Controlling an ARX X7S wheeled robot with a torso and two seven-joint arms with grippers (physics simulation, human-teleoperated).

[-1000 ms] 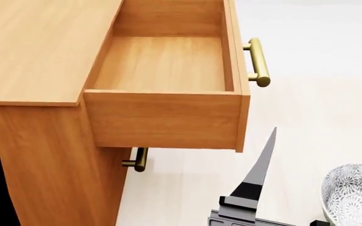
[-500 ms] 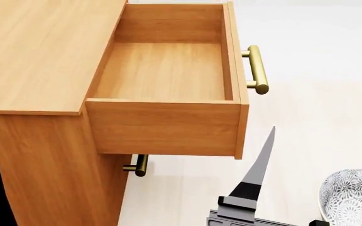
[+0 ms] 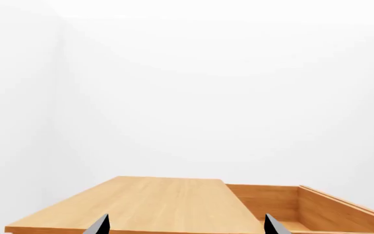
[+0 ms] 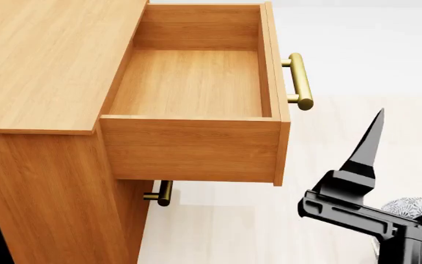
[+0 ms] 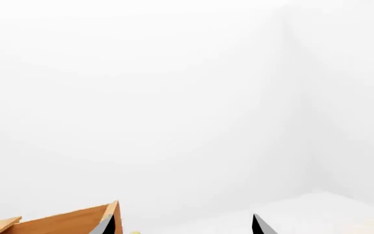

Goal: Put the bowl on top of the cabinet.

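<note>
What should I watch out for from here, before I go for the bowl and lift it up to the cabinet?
1. The bowl is barely in the head view, low behind the right gripper, which is empty, so a grasp would be nearly blind.
2. The open drawer juts out between the bowl and the cabinet top; a rising arm may strike its front or handle.
3. The bowl may get set in the drawer rather than on top.

There was one cabinet point(image 4: 42, 71) with one drawer point(image 4: 196, 110) pulled open above and beyond the right gripper point(image 5: 181, 229). Two brass handles point(image 4: 300, 81) showed. One bowl point(image 4: 415, 207) sat just behind that gripper. Two grippers were visible.
</note>
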